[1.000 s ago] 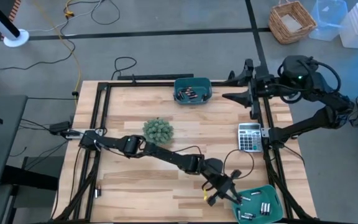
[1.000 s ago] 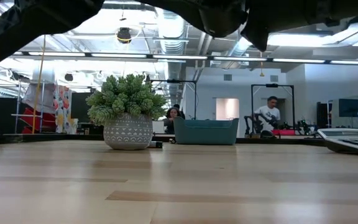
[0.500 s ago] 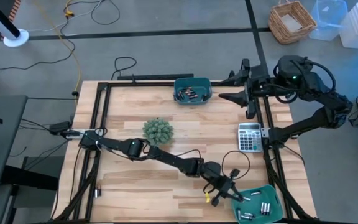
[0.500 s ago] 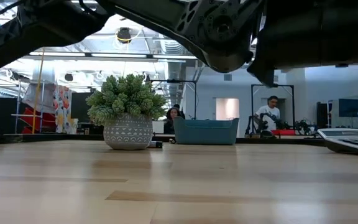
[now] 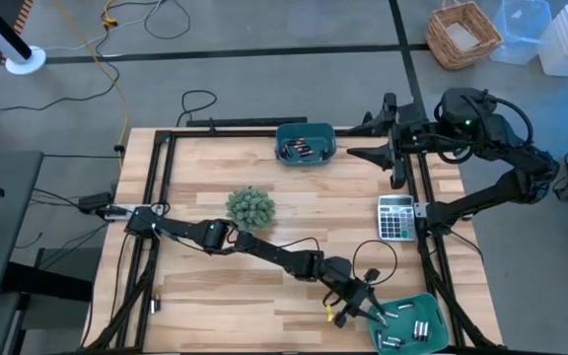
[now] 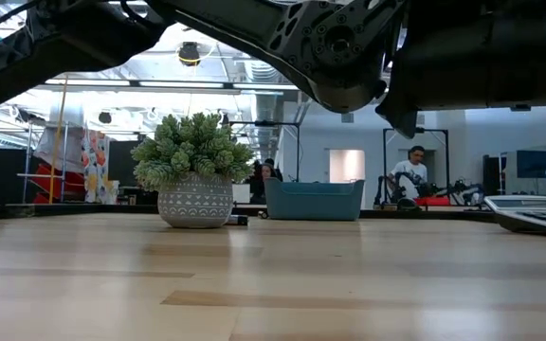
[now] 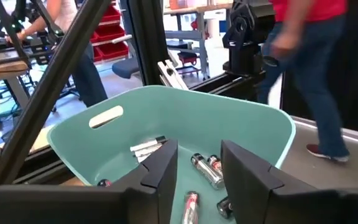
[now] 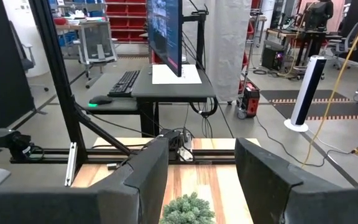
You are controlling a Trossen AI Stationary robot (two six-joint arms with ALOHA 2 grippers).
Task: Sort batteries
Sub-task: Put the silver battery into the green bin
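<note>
Light wooden table [image 5: 264, 296] boards carry your work. Your left hand [image 5: 363, 308] hangs over the rim of the teal plastic bin [image 5: 432, 308] at the table's near right corner, fingers [image 7: 160, 171] parted with nothing between them. Silvery cylindrical batteries [image 7: 205, 169] lie in that bin; more sit in the second teal bin [image 5: 306, 141] at the far edge. Your right hand [image 5: 375, 138] waits by the far right frame, fingers apart, empty. Between them stand a potted green plant [image 5: 251, 206] and a grey calculator [image 5: 395, 217].
</note>
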